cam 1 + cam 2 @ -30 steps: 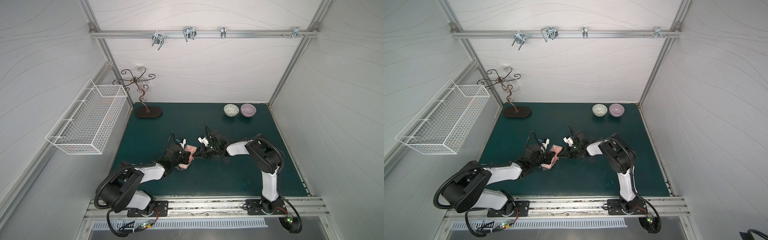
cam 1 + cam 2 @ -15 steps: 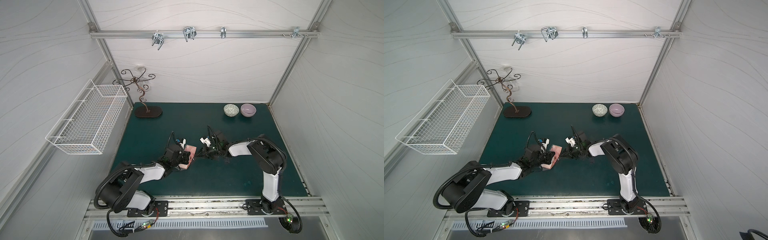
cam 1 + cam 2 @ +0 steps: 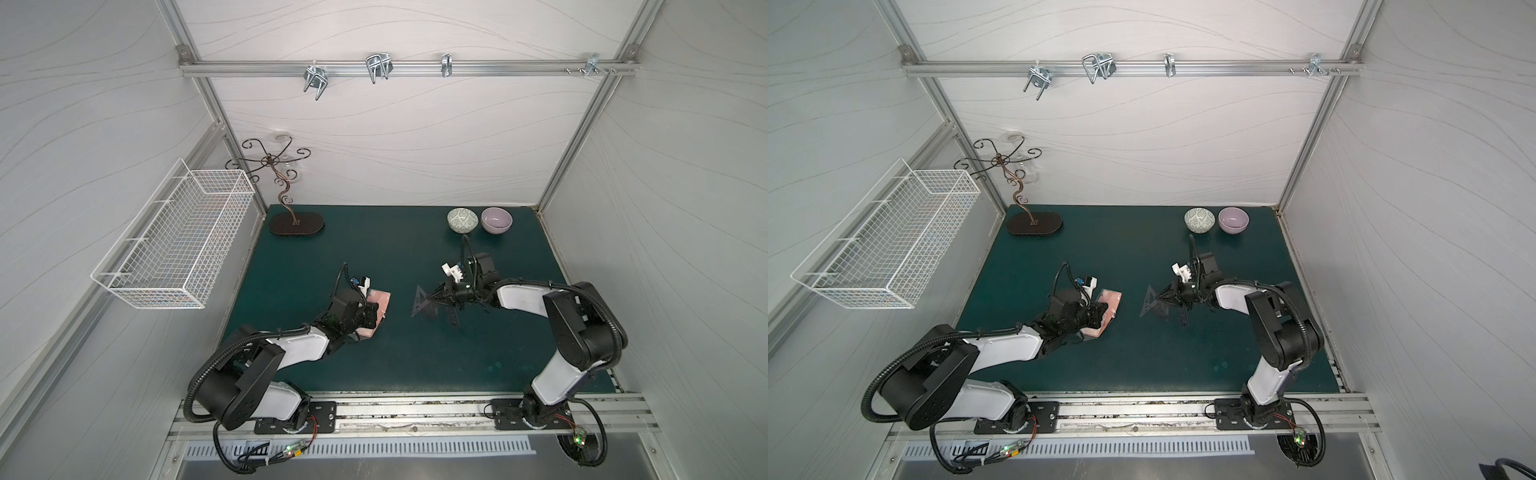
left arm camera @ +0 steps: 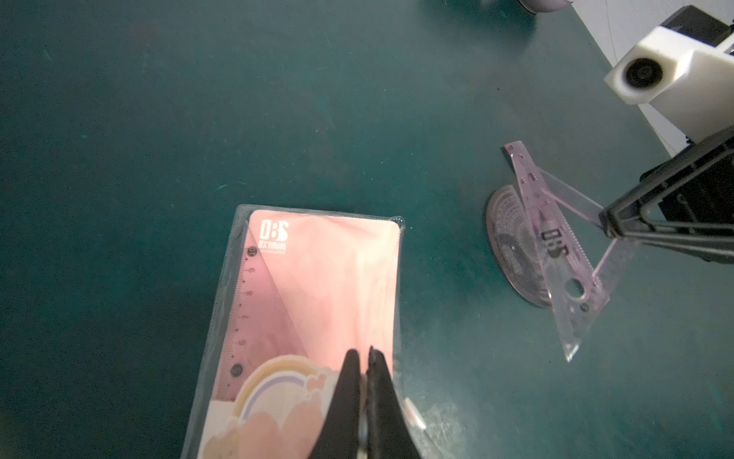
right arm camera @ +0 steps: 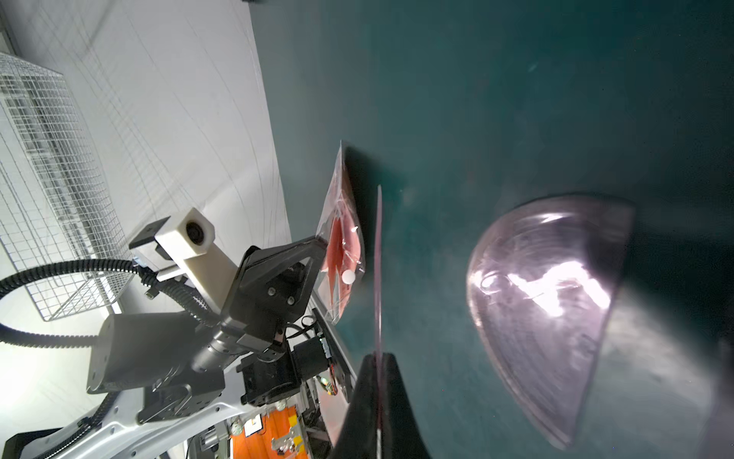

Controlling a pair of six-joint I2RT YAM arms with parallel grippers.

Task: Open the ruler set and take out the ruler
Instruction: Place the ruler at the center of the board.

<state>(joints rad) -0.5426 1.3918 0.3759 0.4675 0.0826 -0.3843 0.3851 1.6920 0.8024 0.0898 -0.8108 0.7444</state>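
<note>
The ruler set (image 3: 381, 300) (image 3: 1112, 300), a clear sleeve with a pink card, is lifted off the green mat at mid-left. My left gripper (image 3: 375, 314) (image 4: 364, 354) is shut on its near end. A scale still shows inside the sleeve (image 4: 317, 286). To its right, my right gripper (image 3: 434, 296) (image 5: 379, 357) is shut on a see-through purple triangle ruler (image 4: 556, 238) (image 3: 420, 305), held on edge clear of the sleeve. The right wrist view shows this ruler as a thin line (image 5: 379, 258) and the ruler set (image 5: 341, 238) beyond it.
A see-through protractor (image 4: 506, 238) (image 5: 548, 286) and a dark strip (image 3: 453, 321) lie on the mat under the right gripper. Two bowls (image 3: 462, 219) (image 3: 496, 219) stand at the back right, a metal stand (image 3: 296, 226) at the back left, and a wire basket (image 3: 178, 245) hangs on the left wall.
My right gripper has closed and moved right, away from the sleeve, with the triangle ruler in it. The left gripper still holds the sleeve in about the same place.
</note>
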